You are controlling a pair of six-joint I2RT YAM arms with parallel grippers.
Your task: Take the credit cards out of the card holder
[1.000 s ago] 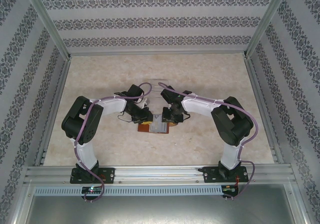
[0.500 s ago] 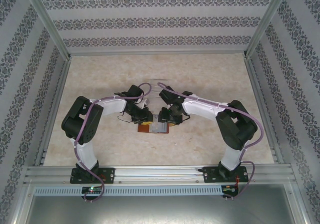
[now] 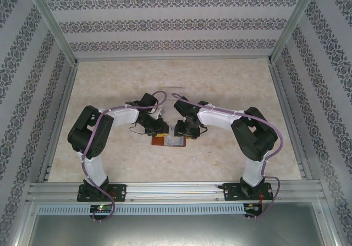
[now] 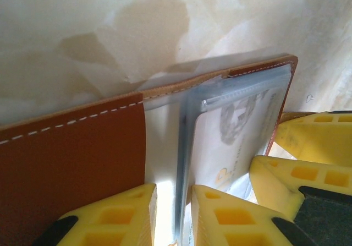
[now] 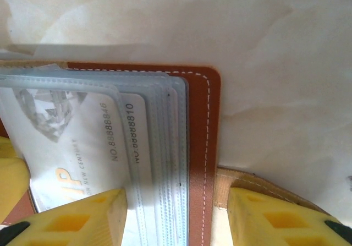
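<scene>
1. Two end effectors meet over the card holder (image 3: 171, 141). It lies open and flat near the middle of the worktop (image 3: 110, 86), well apart from the side rails (image 3: 59, 119) and the back wall, with bare surface on every side.
2. Left end effector (image 4: 173, 205): fingers narrowly apart with an upright clear sleeve leaf (image 4: 184, 147) between them. Cannot tell whether the leaf is pinched.
3. Right end effector (image 5: 179, 216): fingers wide apart, gripping nothing, straddling the holder's stitched brown edge. One finger sits over the sleeved credit cards (image 5: 88, 147), the other over the tan strap (image 5: 236, 182).
4. Cards are inside their sleeves, printed numbers showing.
</scene>
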